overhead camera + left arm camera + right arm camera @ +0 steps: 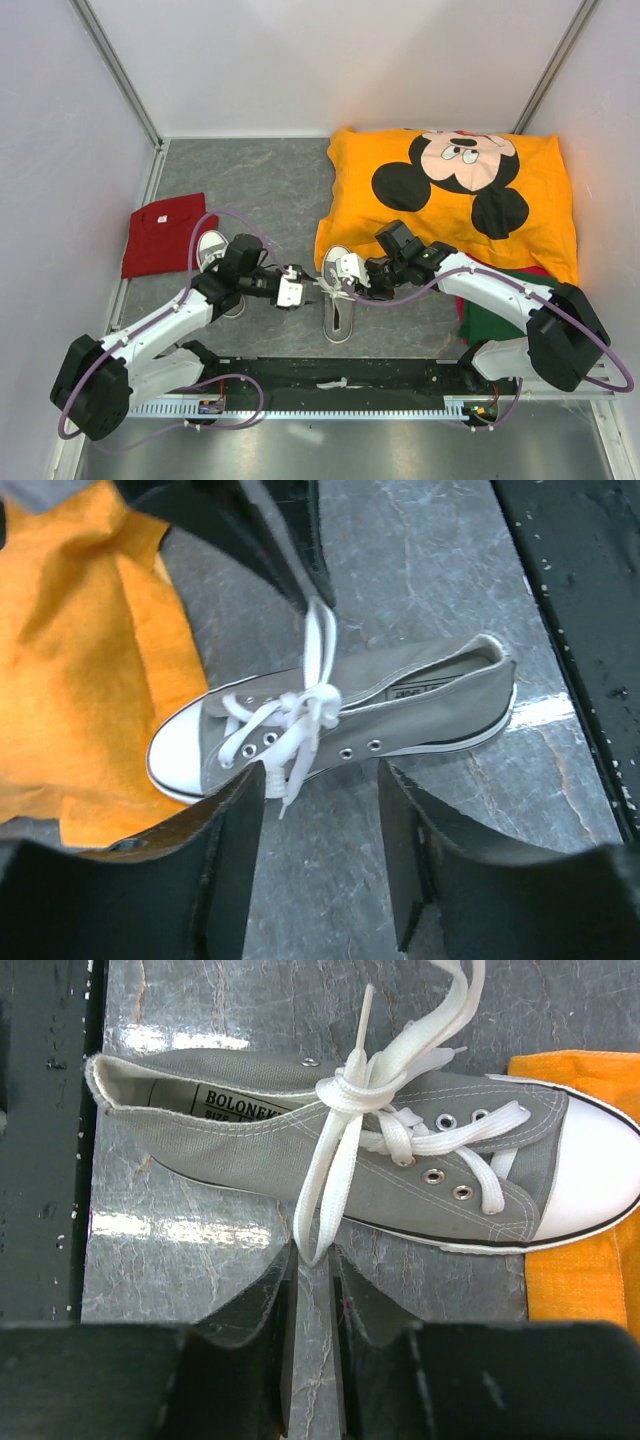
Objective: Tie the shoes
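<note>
left jaws: left gripper (292, 289) is spread wide. In the left wrist view both fingers (235, 840) stand apart on the near side of the shoe with nothing between them. A loose lace end (278, 780) hangs just beside one finger; can't tell if it touches.
right jaws: right gripper (311, 1256) is pinched on the lace loop (322, 1175). The loop runs from the knot straight into the closed tips.
shoe in work: grey sneaker (338, 315) sits on the table (270, 190) between the two grippers. Its toe points away from the arm bases and its heel toward them. The white toe cap (590, 1175) overlaps the edge of the orange cloth.
knot: bow with two loops over the tongue, sitting above the top eyelets. Two more lace strands (462, 1000) run off the other side of the shoe.
second shoe: other sneaker (212, 248) is beside the left arm and partly hidden by it; lace state can't be read.
orange cloth: Mickey print (545, 190), far right of the table.
red cloth: folded (165, 232), far left, just beside the second shoe.
green cloth: (495, 305) under the right arm.
</note>
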### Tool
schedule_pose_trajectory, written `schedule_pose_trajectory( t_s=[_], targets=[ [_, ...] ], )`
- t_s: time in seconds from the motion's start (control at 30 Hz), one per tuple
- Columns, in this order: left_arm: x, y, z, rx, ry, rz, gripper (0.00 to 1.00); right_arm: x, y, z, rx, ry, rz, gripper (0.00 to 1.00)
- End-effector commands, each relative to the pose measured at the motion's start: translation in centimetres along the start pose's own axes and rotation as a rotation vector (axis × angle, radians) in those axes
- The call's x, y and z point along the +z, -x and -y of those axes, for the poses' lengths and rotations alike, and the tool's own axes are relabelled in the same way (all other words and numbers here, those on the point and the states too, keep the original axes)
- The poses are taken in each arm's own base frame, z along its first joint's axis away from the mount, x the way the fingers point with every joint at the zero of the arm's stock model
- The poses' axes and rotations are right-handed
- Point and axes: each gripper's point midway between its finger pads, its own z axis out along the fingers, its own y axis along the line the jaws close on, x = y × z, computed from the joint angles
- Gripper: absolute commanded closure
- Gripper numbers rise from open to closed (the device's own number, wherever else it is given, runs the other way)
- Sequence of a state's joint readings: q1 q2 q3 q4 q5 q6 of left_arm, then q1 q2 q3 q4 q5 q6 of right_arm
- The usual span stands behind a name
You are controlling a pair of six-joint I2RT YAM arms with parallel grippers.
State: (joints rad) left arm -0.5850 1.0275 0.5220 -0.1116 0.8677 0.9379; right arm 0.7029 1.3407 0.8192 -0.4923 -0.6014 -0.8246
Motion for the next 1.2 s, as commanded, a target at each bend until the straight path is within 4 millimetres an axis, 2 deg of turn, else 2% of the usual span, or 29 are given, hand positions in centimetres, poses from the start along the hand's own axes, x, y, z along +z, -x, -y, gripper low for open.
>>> schedule_pose_trajectory(
  t_s=[0.0,0.1,0.17,0.2,0.33,0.37,0.43,0.6,0.67,0.77,1.17],
  targets=[
    [0.5,0.4,-0.7,0.106,0.025,0.012,0.37,-0.3,1.7,0.8,-0.007,-0.013,0.047,0.67],
    [0.6,0.4,-0.8,0.112,0.033,0.011,0.35,-0.2,1.6,0.5,-0.010,0.000,0.049,0.62],
    [0.5,0.3,-1.2,0.084,0.062,0.002,0.34,-0.3,1.6,0.4,-0.019,0.006,0.048,0.51],
    [0.3,0.1,-1.7,0.083,0.087,-0.013,0.33,-0.2,1.5,0.3,-0.017,0.013,0.043,0.50],
    [-1.1,0.1,-2.3,0.043,0.156,-0.014,0.33,-1.2,2.1,0.5,0.017,0.001,0.069,0.50],
    [-1.5,0.6,-2.8,0.050,0.188,-0.006,0.33,-1.4,2.4,0.6,0.029,0.002,0.080,0.51],
    [-2.4,0.0,-3.1,0.005,0.224,-0.014,0.33,-1.9,3.2,1.2,0.066,-0.004,0.109,0.52],
    [-3.2,0.4,-2.4,0.012,0.237,0.025,0.31,-1.9,5.0,2.1,0.142,0.034,0.172,0.62],
    [-2.9,1.2,-1.4,0.051,0.171,0.063,0.33,-1.4,5.2,2.5,0.162,0.052,0.177,0.65],
    [-2.3,1.2,-0.5,0.038,0.095,0.067,0.37,-0.9,5.4,2.9,0.186,0.070,0.182,0.65],
    [1.0,0.7,-0.1,0.040,-0.012,0.060,0.42,0.7,4.9,2.8,0.243,0.132,0.182,0.64]
  ],
)
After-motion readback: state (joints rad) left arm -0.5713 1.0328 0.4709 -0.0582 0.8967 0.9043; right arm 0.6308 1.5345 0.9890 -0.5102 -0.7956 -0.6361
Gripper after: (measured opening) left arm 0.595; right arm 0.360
